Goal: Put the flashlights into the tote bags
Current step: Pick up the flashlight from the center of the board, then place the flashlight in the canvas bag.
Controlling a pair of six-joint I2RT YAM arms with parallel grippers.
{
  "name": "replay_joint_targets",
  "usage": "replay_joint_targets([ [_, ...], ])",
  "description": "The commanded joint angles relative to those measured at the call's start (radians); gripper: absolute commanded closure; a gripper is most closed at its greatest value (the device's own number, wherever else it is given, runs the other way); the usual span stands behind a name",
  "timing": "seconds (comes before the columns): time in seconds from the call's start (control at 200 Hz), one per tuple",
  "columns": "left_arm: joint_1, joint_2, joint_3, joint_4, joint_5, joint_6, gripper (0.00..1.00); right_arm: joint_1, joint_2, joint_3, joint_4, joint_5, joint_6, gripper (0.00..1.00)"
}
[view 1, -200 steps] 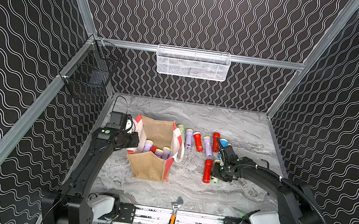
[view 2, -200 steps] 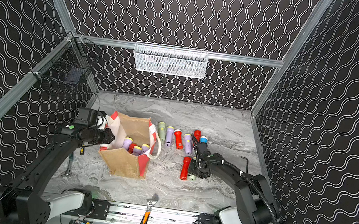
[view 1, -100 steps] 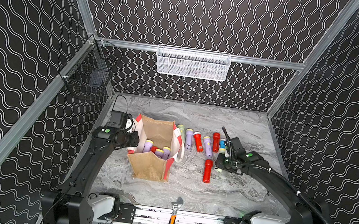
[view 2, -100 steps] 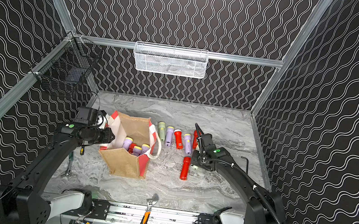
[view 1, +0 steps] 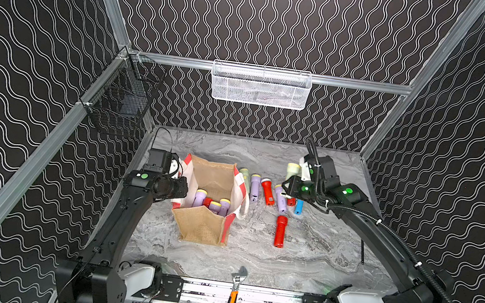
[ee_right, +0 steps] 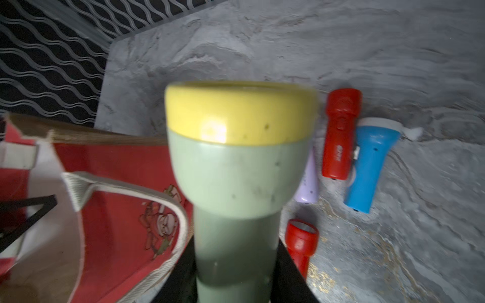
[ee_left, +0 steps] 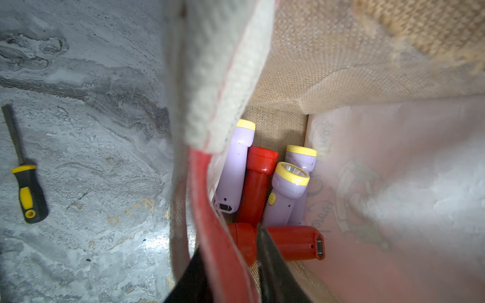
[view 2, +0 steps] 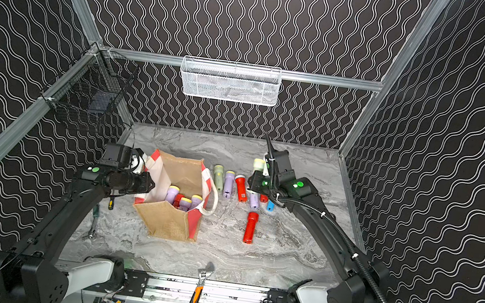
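The right gripper has risen off the table, clamped on a pale green flashlight whose tail is cut off. The left gripper pinches the rim of the tote bag, whose wall half hides five flashlights.

Black wall panels with white wavy lines enclose a grey marbled tabletop. A white mesh basket hangs on the rear aluminium rail; a black wire basket hangs to its left.
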Motion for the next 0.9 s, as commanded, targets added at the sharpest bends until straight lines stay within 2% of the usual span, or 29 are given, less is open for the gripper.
replay_joint_targets([
  [0.0, 0.001, -0.01, 0.007, 0.016, 0.013, 0.003, 0.71, 0.051, 0.05, 0.091, 0.055, -0.047, -0.02, 0.74],
  [0.275, 0.001, -0.028, 0.013, 0.011, 0.015, 0.001, 0.72, 0.178, 0.216, 0.318, 0.09, -0.119, -0.046, 0.74],
  [0.475, 0.001, -0.039, 0.005, 0.01, 0.013, 0.006, 0.72, 0.225, 0.293, 0.327, 0.203, -0.278, 0.008, 0.74],
  [0.721, 0.001, -0.038, -0.006, 0.021, 0.019, -0.002, 0.72, 0.316, 0.395, 0.381, 0.228, -0.326, 0.029, 0.73],
  [0.896, 0.001, -0.048, -0.011, 0.024, 0.02, -0.004, 0.72, 0.375, 0.435, 0.347, 0.267, -0.338, 0.063, 0.73],
])
